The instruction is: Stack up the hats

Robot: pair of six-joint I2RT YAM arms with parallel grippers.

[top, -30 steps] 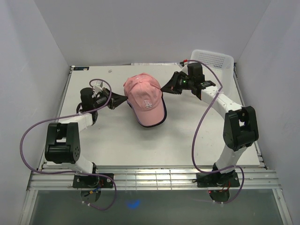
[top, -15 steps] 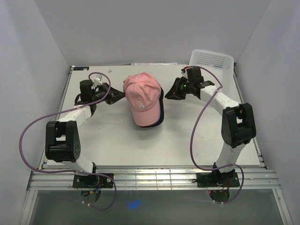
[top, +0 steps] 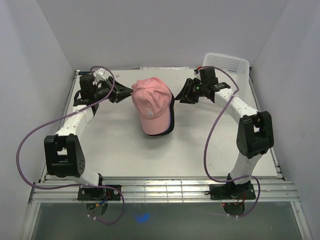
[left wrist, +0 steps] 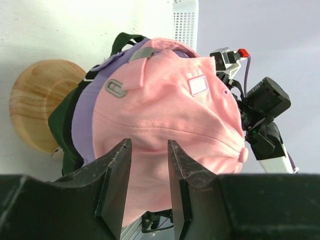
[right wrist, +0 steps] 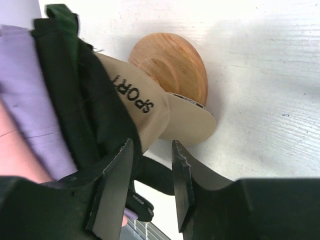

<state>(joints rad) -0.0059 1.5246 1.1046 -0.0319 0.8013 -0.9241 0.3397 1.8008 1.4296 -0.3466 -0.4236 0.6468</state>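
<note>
The hats sit in one pile on a wooden stand (right wrist: pixel 172 62) at mid-table. The pink cap (top: pixel 151 107) is on top, with lavender (left wrist: pixel 82 120), dark green (left wrist: pixel 62 125), black (right wrist: pixel 85 100) and tan (right wrist: pixel 150 110) caps showing under it. My left gripper (top: pixel 125 93) hangs just left of the pile, open, with the pink cap (left wrist: pixel 170 110) beyond its empty fingers (left wrist: pixel 122 155). To the right of the pile my right gripper (top: pixel 181 96) is open too, its tips (right wrist: pixel 152 150) close by the tan brim and holding nothing.
A white mesh basket (top: pixel 227 62) stands at the back right corner, behind the right arm. White walls close the table on three sides. Purple cables loop off both arms.
Both grippers have opened and let go of the pink cap, which now rests on the pile. The left gripper has moved up and a little towards the back; the right has backed off slightly.
</note>
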